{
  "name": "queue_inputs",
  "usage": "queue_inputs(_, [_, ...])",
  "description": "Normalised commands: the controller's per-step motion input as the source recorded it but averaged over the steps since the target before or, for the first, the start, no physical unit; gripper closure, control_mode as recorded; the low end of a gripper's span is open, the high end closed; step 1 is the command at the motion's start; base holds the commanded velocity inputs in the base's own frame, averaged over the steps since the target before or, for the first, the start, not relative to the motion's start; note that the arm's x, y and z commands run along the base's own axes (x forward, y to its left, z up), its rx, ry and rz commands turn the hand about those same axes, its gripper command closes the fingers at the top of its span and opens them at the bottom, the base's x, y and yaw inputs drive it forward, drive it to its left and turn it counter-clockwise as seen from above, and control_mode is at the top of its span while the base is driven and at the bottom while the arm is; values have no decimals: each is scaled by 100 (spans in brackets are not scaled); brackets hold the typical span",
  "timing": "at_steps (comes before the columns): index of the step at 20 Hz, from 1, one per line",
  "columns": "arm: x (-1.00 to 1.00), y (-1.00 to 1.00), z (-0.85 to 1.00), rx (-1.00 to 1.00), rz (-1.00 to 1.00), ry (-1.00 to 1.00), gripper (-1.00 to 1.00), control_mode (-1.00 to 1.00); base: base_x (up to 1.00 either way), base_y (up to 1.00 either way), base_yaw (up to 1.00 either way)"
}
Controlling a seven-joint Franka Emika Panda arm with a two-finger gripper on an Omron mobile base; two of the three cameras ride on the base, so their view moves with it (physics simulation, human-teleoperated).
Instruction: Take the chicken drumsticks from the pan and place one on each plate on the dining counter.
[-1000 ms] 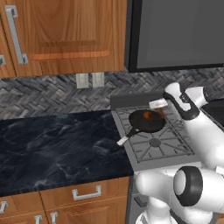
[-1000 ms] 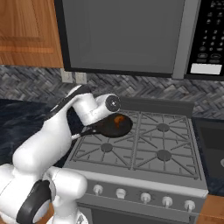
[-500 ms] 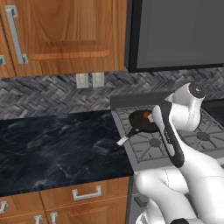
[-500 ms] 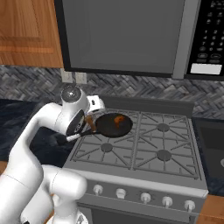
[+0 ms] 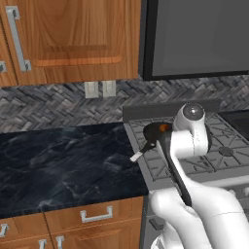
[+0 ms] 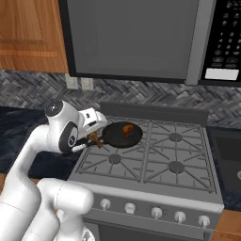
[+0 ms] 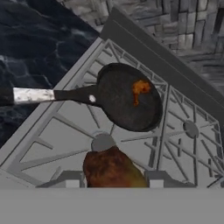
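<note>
Where the left base view looks over the arm, the pan [image 5: 151,131] sits on the rear left burner of the stove [image 5: 219,155], partly hidden behind the white arm; a speck of orange, the drumstick [image 5: 164,128] left in it, peeks out at the arm's edge. The pan's handle [image 5: 142,151] reaches toward the black counter [image 5: 63,165], its silvery tip just over the stove's left rim. Wooden cabinets [image 5: 73,39] hang above a herringbone backsplash [image 5: 48,104].

In the right base view, the gripper [image 6: 95,138] hangs just left of the pan [image 6: 122,134], above the stove's left edge, with a brown second drumstick [image 6: 96,139] between its fingers. The other drumstick [image 6: 126,129] lies inside the pan, toward its far side. A microwave [image 6: 226,42] is mounted at upper right.

In the hand view, the held drumstick [image 7: 111,169] is clamped between the two finger tips [image 7: 73,178] at the bottom, the jaws closed against its sides. Beyond it the pan [image 7: 127,98] rests on the grate with the remaining drumstick [image 7: 140,89] near its far rim, and the handle [image 7: 48,95] stretches left over the counter [image 7: 39,39].
</note>
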Motion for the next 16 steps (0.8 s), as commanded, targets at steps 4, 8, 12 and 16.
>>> queue_inputs(4, [-5,13,-12,-23,-2,4,100,-100,0,0,0])
queue_inputs(8, [-7,8,-3,-12,-2,1,100,100,-8,7,-6])
queue_inputs(12, [0,0,0,0,0,0,100,100,-11,9,-25])
queue_inputs(16, [0,0,0,0,0,0,100,100,-4,8,-40])
